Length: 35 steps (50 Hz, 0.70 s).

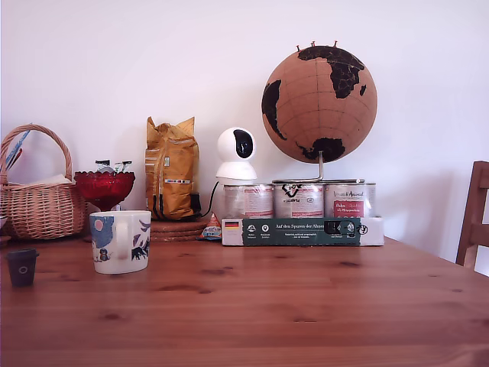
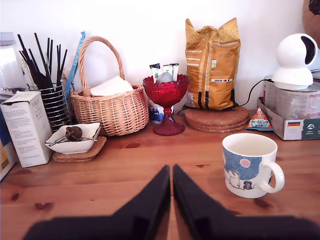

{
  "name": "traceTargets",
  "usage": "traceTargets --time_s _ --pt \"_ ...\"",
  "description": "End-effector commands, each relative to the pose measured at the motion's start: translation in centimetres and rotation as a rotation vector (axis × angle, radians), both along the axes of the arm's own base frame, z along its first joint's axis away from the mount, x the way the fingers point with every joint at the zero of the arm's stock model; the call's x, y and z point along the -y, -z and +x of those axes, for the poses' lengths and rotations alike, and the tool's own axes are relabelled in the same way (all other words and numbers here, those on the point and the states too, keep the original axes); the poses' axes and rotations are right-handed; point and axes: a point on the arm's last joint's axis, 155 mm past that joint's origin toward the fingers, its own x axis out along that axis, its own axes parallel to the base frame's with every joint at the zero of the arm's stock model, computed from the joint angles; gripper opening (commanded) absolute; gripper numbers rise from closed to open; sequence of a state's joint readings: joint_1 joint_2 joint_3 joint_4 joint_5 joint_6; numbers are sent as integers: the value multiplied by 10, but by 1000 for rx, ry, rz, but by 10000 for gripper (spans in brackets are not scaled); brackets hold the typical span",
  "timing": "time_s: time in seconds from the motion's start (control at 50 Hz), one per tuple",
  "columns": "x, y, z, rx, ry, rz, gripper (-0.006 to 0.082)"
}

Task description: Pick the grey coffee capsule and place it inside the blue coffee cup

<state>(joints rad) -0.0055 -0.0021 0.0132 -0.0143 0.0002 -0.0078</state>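
The grey coffee capsule [image 1: 23, 267] stands upright on the wooden table near the exterior view's left edge, a short way to the left of the cup. The blue coffee cup [image 1: 120, 241] is a white mug with blue and pink patches, upright on the table. In the wrist view the cup [image 2: 248, 165] shows an empty inside and a white handle. My gripper [image 2: 171, 171] appears only in the wrist view, its two dark fingers pressed together with nothing between them, apart from the cup. The capsule is out of the wrist view.
Along the back wall stand a wicker basket [image 1: 38, 200], a red glass bowl [image 1: 105, 187], a yellow bag [image 1: 171, 177], a white camera [image 1: 236, 155] and a globe [image 1: 319, 94] above tins on a box [image 1: 302, 230]. A white dish [image 2: 73, 138], a carton [image 2: 29, 127] and a chair [image 1: 475, 222] flank the table.
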Motion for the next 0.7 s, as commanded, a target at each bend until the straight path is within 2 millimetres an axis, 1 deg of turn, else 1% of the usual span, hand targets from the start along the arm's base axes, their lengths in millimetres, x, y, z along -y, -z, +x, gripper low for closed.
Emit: traceTargets --time_s 0.0,0.14,0.22,0.26,0.3,0.38,0.54,0.62,0.68 --pt "-6 33 0 -94 -13 -134 -23" --pt "-6 17 1 -29 -6 -169 -23" --pt "-4 13 2 -15 4 -200 -23" --pt "-3 8 2 4 14 -228 -23" --pt "2 0 1 32 41 -254 -23" --pt "13 -28 -3 120 115 -293 -23" --pt "23 -77 -15 217 187 -308 -23" --pt "27 -93 -18 227 212 -302 -23" --pt "28 -98 -15 209 216 -303 -23"
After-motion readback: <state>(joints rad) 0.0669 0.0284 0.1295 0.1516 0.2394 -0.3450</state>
